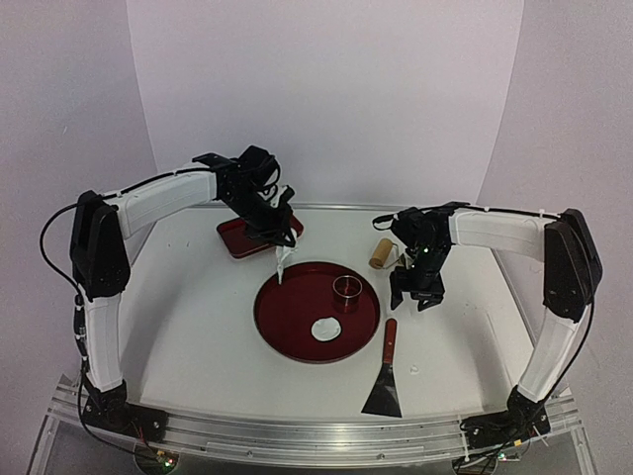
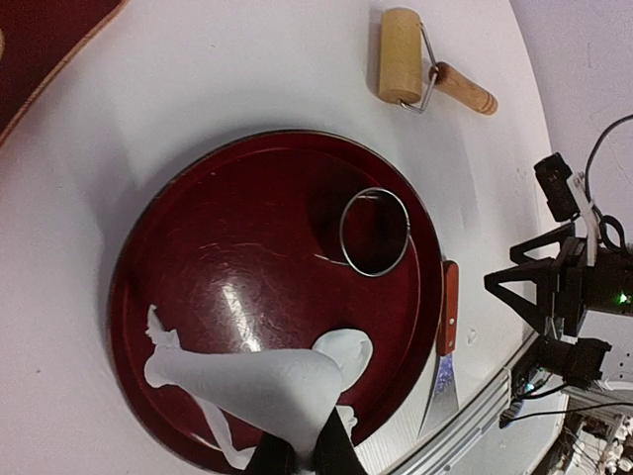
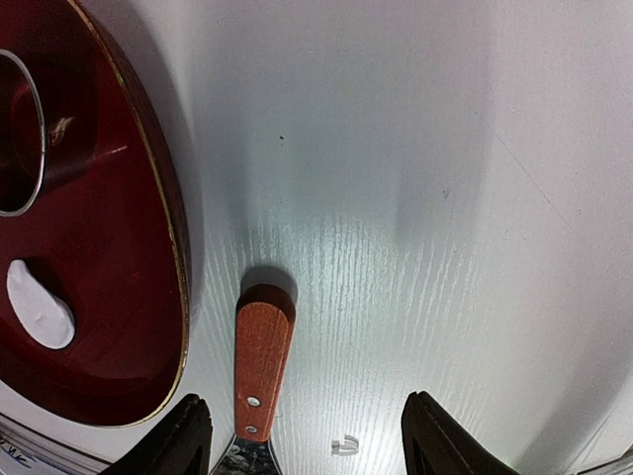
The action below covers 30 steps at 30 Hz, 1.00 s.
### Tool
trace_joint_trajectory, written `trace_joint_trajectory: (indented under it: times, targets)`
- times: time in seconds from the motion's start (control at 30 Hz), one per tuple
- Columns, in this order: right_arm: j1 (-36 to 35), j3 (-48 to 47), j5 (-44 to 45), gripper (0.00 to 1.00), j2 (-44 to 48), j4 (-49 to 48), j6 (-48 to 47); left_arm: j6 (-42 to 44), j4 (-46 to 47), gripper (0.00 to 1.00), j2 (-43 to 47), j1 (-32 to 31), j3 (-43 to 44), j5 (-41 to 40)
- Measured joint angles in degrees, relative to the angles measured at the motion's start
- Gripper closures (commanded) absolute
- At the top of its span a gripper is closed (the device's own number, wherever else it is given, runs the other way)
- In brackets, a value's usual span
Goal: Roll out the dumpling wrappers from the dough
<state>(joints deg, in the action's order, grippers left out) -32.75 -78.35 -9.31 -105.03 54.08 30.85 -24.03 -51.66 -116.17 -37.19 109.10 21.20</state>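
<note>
Ring cutter (image 1: 346,290) on red tray (image 1: 285,309), scraper (image 1: 384,396) beside

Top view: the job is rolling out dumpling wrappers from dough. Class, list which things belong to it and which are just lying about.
Belonging to the job: dough, held by the left gripper; wrapper and ring cutter, both on the round red tray; rolling pin.
Probably just lying about: scraper; rectangular red tray.

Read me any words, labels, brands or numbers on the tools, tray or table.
None can be read. The tray, ring cutter, rolling pin and scraper show no print in any view.
A tiny pale mark on the table beside the scraper handle is too small to tell if it is a character.
</note>
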Motion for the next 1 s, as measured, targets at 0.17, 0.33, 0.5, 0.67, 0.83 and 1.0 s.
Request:
trace_joint_trajectory:
  times: [0.17, 0.33, 0.5, 0.67, 0.83, 1.0]
  targets:
    - [0.1, 0.0, 0.1, 0.33, 0.0, 0.0, 0.0, -0.1, 2.8, 1.00, -4.9, 0.0, 1.0, 3.9]
    - [0.1, 0.1, 0.3, 0.33, 0.0, 0.0, 0.0, 0.1, 2.6, 0.97, -9.2, 0.2, 2.7, 1.3]
    - [0.2, 0.8, 0.5, 0.33, 0.4, 0.0, 0.0, 0.3, 2.8, 0.86, -9.8, 0.5, 0.7, -2.2]
    - [0.3, 1.2, 0.5, 0.33, 0.5, 0.0, 0.0, 0.9, 2.8, 0.59, -9.8, 0.9, -2.5, -3.1]
    - [0.3, 1.2, 0.5, 0.33, 0.5, 0.0, 0.0, 1.3, 2.1, 0.42, -9.9, 0.8, -3.3, -4.0]
    - [0.3, 1.2, 0.5, 0.33, 0.5, 0.0, 0.0, 2.0, -1.9, 0.30, -10.7, 0.2, -0.2, -6.1]
